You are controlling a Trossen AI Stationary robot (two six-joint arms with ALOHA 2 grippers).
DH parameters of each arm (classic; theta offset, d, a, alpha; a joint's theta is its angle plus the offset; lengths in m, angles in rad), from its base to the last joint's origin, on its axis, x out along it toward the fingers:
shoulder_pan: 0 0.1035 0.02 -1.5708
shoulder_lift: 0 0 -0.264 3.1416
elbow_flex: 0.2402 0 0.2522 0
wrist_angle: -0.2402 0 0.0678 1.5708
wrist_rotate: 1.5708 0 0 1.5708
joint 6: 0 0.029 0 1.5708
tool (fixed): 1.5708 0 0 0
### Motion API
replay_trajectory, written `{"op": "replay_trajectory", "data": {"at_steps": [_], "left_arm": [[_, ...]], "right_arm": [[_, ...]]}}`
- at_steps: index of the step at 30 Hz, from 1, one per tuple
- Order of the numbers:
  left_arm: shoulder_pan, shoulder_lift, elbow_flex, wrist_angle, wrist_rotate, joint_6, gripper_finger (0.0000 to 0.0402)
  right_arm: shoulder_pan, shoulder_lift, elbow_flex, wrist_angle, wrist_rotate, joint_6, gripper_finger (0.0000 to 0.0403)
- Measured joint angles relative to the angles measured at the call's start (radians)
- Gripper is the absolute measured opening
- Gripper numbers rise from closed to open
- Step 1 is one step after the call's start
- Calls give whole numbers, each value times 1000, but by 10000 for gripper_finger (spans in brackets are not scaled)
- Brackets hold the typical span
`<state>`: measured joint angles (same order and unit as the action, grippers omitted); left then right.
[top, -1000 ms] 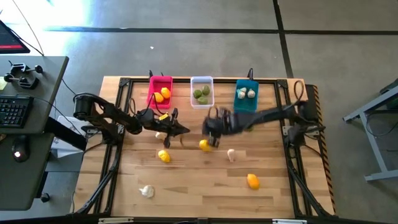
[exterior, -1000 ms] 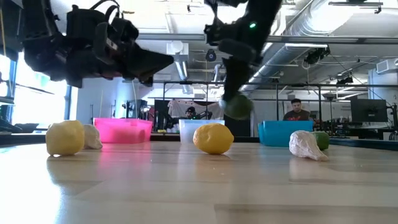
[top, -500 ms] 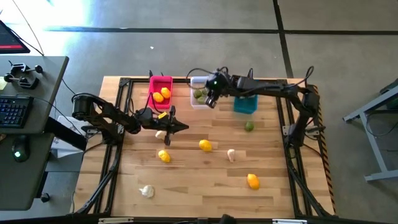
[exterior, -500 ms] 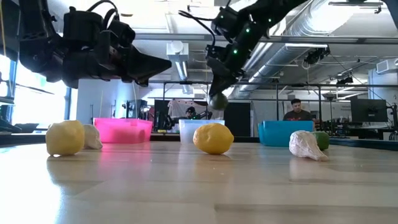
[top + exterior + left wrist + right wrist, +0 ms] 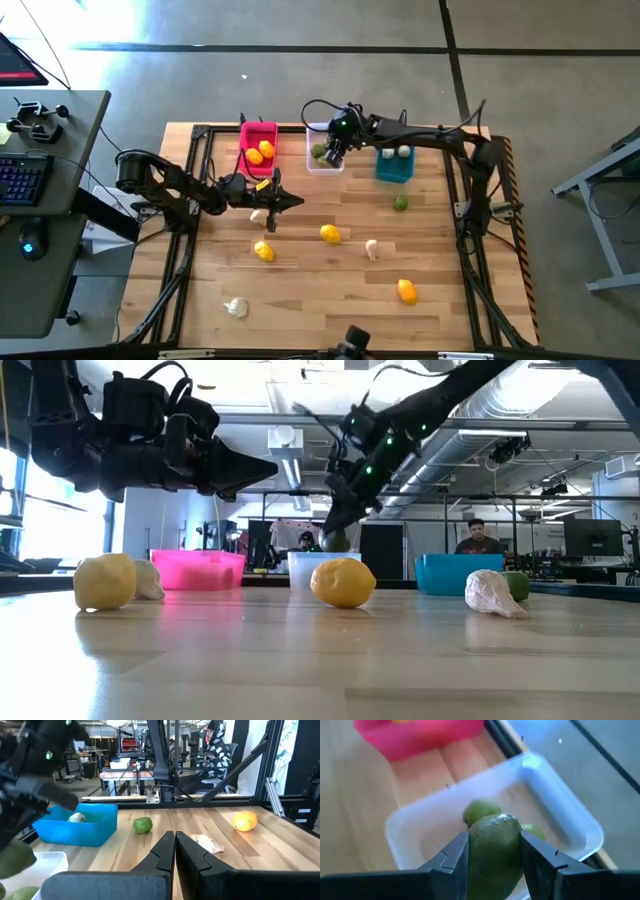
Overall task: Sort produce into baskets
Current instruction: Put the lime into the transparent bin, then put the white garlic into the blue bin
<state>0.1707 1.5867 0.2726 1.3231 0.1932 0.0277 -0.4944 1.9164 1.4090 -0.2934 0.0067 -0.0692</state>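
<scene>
My right gripper (image 5: pixel 333 155) is shut on a green lime (image 5: pixel 494 847) above the translucent white basket (image 5: pixel 555 810), which holds two more limes (image 5: pixel 479 810). The pink basket (image 5: pixel 256 146) holds yellow lemons; the teal basket (image 5: pixel 396 160) holds garlic. My left gripper (image 5: pixel 297 207) is shut and empty, above the table left of centre, beside a garlic piece (image 5: pixel 259 215). Loose on the table lie two lemons (image 5: pixel 329 234) (image 5: pixel 263 251), an orange lemon (image 5: pixel 406 291), a lime (image 5: pixel 400 203) and two more garlic pieces (image 5: pixel 372 248) (image 5: pixel 236 307). My right gripper pinches the lime's two opposite sides (image 5: pixel 473 851) between its two fingers. The fingers slant down from the table's right. The lime is lifted clear, over the white basket.
A black metal frame (image 5: pixel 203 131) runs round the table's edges. A desk with a keyboard (image 5: pixel 22 178) stands to the left of the table. People sit in the room beyond the far edge (image 5: pixel 478 538).
My right gripper has carried the lime from the table's middle toward the far edge, and now holds it over the white basket. My left gripper has kept still.
</scene>
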Motion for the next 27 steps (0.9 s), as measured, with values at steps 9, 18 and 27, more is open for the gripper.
{"op": "replay_trajectory", "data": {"at_steps": [9,18,27], "left_arm": [[0,0,0,-26,0,-16,0],[3,1,0,-46,2,10,0],[13,1,0,-53,3,10,0]], "right_arm": [[-18,74,0,-28,3,6,132],[-16,78,0,-19,79,-20,214],[-14,58,0,-7,90,-44,262]]}}
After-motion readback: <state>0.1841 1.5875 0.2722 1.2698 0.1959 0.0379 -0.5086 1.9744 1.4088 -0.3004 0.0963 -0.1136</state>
